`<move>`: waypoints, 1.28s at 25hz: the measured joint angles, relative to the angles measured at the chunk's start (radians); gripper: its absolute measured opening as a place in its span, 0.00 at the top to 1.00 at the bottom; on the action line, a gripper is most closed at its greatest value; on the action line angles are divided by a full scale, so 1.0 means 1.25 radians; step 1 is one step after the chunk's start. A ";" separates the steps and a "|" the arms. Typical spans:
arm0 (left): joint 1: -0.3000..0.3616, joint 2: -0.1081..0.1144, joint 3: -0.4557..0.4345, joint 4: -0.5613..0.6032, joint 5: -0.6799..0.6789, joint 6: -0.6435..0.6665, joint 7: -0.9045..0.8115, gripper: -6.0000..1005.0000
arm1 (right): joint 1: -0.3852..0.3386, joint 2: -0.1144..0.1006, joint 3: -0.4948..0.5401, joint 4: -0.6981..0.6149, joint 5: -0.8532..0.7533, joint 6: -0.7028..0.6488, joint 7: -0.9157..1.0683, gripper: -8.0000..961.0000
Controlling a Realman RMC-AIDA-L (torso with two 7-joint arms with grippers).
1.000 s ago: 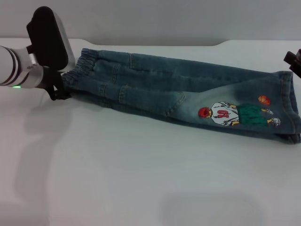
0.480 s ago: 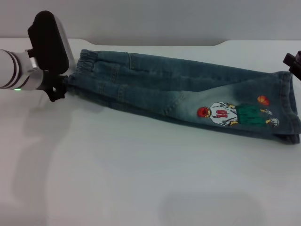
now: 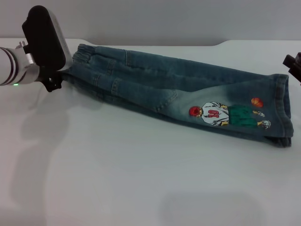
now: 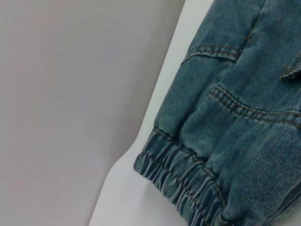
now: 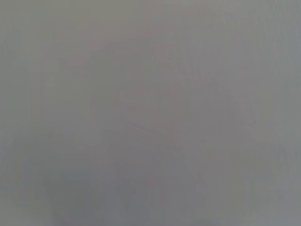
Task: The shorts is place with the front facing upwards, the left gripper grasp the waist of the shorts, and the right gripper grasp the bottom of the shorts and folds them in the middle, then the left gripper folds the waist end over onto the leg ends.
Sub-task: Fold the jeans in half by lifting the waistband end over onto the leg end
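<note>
Left gripper [image 3: 55, 80] pinching waist end [image 3: 82, 59] of shorts [image 3: 169, 92], cloth stretched away toward leg ends [image 3: 280, 110]; grip there for folding over. Right gripper [image 3: 294, 63] parked beyond hems, apart.

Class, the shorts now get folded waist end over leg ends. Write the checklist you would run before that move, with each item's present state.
1. Shorts folded lengthwise, print up: ok.
2. Left gripper at the waist end: ok.
3. Left grip firmly closed on the fabric: ok.
4. Leg ends lying flat on the table: ok.
5. Right gripper off the shorts: ok, it sits at the table's far right edge.
6. Landing area over the legs unobstructed: ok.
</note>
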 joint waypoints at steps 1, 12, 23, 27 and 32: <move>0.002 -0.001 0.002 0.000 0.000 -0.012 -0.002 0.89 | 0.000 0.000 0.000 0.000 0.000 0.001 0.000 0.60; 0.089 -0.004 0.086 0.204 -0.076 -0.023 -0.018 0.89 | 0.018 0.000 0.001 0.029 0.000 0.068 -0.040 0.60; 0.171 -0.005 0.222 0.436 -0.084 -0.017 -0.066 0.89 | 0.051 0.001 -0.005 0.056 0.000 0.083 -0.069 0.60; 0.176 -0.005 0.239 0.479 -0.088 -0.021 -0.078 0.89 | 0.075 0.001 -0.008 0.106 0.000 0.085 -0.109 0.60; 0.158 -0.005 0.262 0.499 -0.090 -0.024 -0.092 0.88 | 0.101 0.002 -0.006 0.158 0.001 0.090 -0.166 0.60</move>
